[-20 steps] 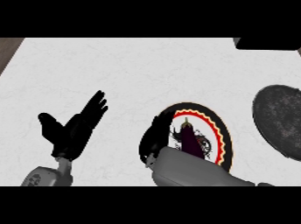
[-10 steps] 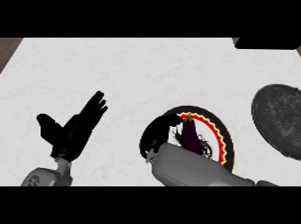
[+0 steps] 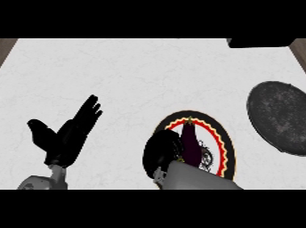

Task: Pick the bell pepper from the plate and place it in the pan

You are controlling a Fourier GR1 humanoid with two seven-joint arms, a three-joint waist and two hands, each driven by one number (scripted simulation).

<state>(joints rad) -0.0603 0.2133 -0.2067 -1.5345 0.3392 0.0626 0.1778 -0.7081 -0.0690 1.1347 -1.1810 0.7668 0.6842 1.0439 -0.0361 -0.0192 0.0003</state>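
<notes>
Listing for you: bell pepper (image 3: 190,143), dark purple, elongated, on plate (image 3: 223,138), lower centre. Right hand (image 3: 162,151) curled beside it, grasp unclear. Left hand (image 3: 67,136) open, lower left. Pan (image 3: 286,116), right.

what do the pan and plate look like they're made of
Pan: probably cast iron or another dark metal, judging by its matte, mottled grey-black surface. Plate: likely glazed ceramic, with painted red, yellow and black rings round the rim.

Right hand (image 3: 163,151) over plate (image 3: 225,141)
</notes>
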